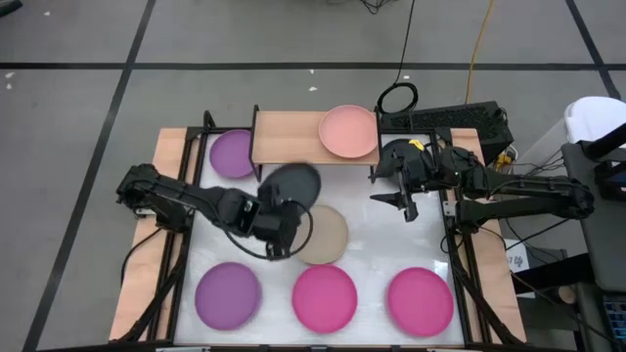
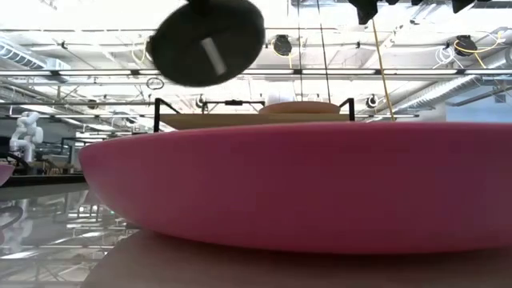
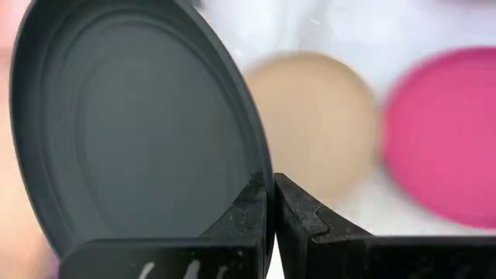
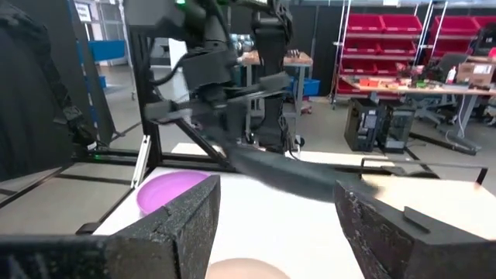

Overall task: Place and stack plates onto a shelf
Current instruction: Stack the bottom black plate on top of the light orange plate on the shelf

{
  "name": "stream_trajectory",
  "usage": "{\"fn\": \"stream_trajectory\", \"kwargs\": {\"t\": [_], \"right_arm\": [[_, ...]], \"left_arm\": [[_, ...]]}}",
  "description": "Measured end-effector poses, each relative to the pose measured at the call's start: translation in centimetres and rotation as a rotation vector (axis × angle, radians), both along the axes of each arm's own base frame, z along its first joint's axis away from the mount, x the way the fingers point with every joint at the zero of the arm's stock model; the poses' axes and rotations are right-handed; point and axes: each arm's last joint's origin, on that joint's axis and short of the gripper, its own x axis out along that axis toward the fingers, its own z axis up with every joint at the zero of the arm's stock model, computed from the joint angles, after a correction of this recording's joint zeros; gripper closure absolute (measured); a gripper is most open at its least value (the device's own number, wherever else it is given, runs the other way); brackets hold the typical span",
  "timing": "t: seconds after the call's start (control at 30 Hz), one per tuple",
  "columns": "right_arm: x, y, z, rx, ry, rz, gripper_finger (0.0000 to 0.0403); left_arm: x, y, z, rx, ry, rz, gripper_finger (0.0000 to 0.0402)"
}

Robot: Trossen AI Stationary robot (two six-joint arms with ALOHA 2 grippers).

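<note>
My left gripper (image 1: pixel 282 217) is shut on a black plate (image 1: pixel 291 186), which hangs in the air over the table's middle; the low view shows it high up (image 2: pixel 208 40). A beige plate (image 1: pixel 325 235) lies flat on the table just below it. The light-wood shelf (image 1: pixel 289 137) stands at the far edge and carries a salmon plate (image 1: pixel 349 130). A purple plate (image 1: pixel 233 154) lies on the table at the shelf's left end. My right gripper (image 1: pixel 406 200) hovers open right of the shelf's front and touches nothing; its wrist view shows its gap (image 4: pixel 275 225). My left gripper (image 3: pixel 271 186) pinches the black plate's rim (image 3: pixel 262 174) at its near edge, one finger on the hollow side and one finger (image 3: pixel 298 209) on the underside. It reaches rightward from the left side. The plate is lifted clear and tilted, underside toward the near edge.
Along the near edge lie a purple plate (image 1: pixel 227 293) and two magenta plates (image 1: pixel 325 296) (image 1: pixel 421 298); the middle one fills the low view (image 2: pixel 296 184). Black frame rails (image 1: pixel 181 244) run along the table's left and right sides. A keyboard (image 1: pixel 445 117) sits right of the shelf.
</note>
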Motion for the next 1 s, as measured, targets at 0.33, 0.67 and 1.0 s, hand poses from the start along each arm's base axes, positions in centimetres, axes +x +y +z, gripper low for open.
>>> {"fn": "stream_trajectory", "kwargs": {"t": [0.33, 0.67, 1.0], "right_arm": [[-1.3, 0.2, 1.0, -0.024, -0.063, 0.001, 0.0172], [-2.8, 0.5, 2.2, -0.041, -0.157, 0.003, 0.0172], [-3.0, 0.5, 2.1, -0.032, -0.148, 0.004, 0.0172]], "left_arm": [[4.3, 7.8, 2.4, 0.472, -0.110, -0.253, 0.0391], [6.4, 16.2, 1.5, 0.441, -0.194, -0.331, 0.0391], [9.7, 19.2, -3.8, 0.446, -0.088, -0.448, 0.0391]]}}
